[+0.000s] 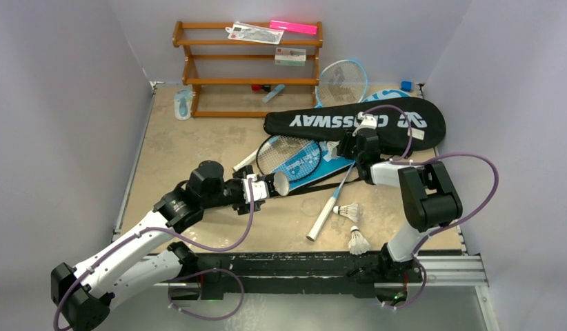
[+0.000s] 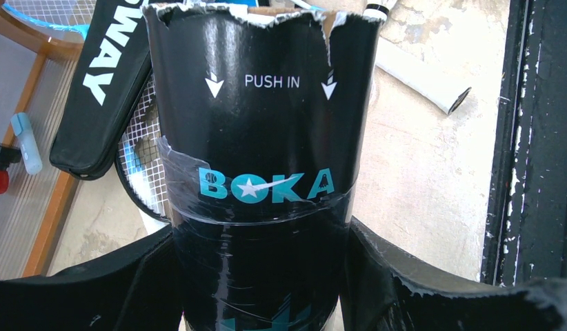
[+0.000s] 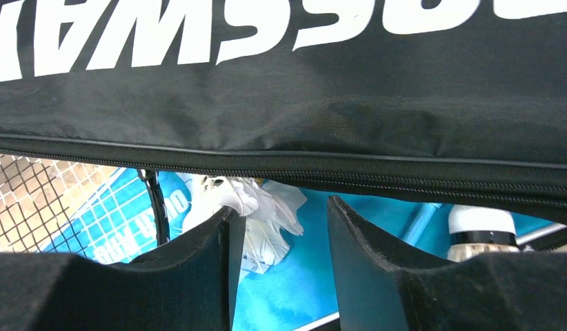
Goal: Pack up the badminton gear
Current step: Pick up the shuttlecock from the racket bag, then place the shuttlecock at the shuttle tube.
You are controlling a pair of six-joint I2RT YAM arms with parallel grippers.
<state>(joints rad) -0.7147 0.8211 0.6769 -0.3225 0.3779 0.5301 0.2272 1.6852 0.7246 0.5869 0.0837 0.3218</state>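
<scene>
My left gripper (image 1: 261, 187) (image 2: 260, 276) is shut on the long black tube (image 1: 272, 185) (image 2: 256, 138), marked "BOKA" and "PUSH IN". The tube's torn open end points at the rackets. At the lower edge of the black "CROSSWAY" cover (image 1: 356, 123) (image 3: 301, 89), my right gripper (image 1: 350, 148) (image 3: 281, 227) stands open. A white shuttlecock (image 3: 263, 207) lies on the blue cover (image 1: 315, 164) (image 3: 301, 276) and touches the inside of the left finger (image 3: 198, 262). The black racket's head (image 1: 287, 155) (image 3: 32, 200) lies to the left. Two more shuttlecocks (image 1: 347, 211) (image 1: 357, 241) lie at the near right.
A wooden three-tier rack (image 1: 250, 69) stands at the back with a pink bar (image 1: 293, 27) and clear packets on it. The light-blue racket (image 1: 341, 81) leans beside it. A white racket handle (image 1: 322, 217) (image 2: 419, 76) lies mid-table. A black rail (image 1: 336, 265) runs along the near edge.
</scene>
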